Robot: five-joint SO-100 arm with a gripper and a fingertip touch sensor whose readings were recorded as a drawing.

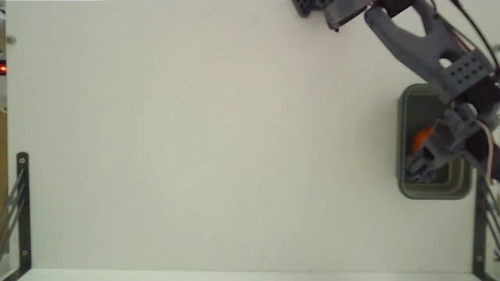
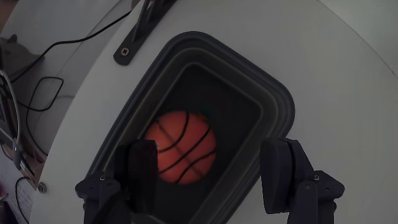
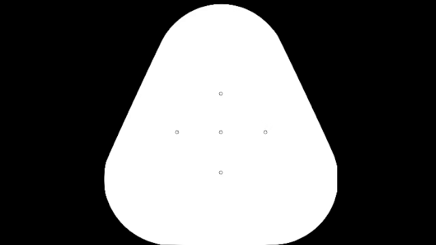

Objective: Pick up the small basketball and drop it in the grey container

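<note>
One arm was in the pictures, and it reached in from the top right of the fixed view. Going from the left in that view, a black metal bracket point(image 1: 21, 211) stood at the edge of the white worktop point(image 1: 219, 140), and most of the worktop was bare. Far to the right sat the grey container point(image 1: 408, 168), close to the worktop's right edge. The arm point(image 1: 414, 39) hung over it and hid much of it. A bit of the small basketball point(image 1: 421, 137) showed orange inside the container, next to the arm's parts.

In the wrist view, a black cable point(image 2: 56, 68) lay past the worktop's edge on the left. Next came another black bracket point(image 2: 142, 28) near the top. The grey container point(image 2: 280, 102) filled the middle, and the small basketball point(image 2: 180, 148) lay down in its dark hollow. The jaws point(image 2: 211, 177) were spread wide above the hollow, one finger on the left and one on the right. They held nothing, and the ball sat lower down between them, not touching the fingers
</note>
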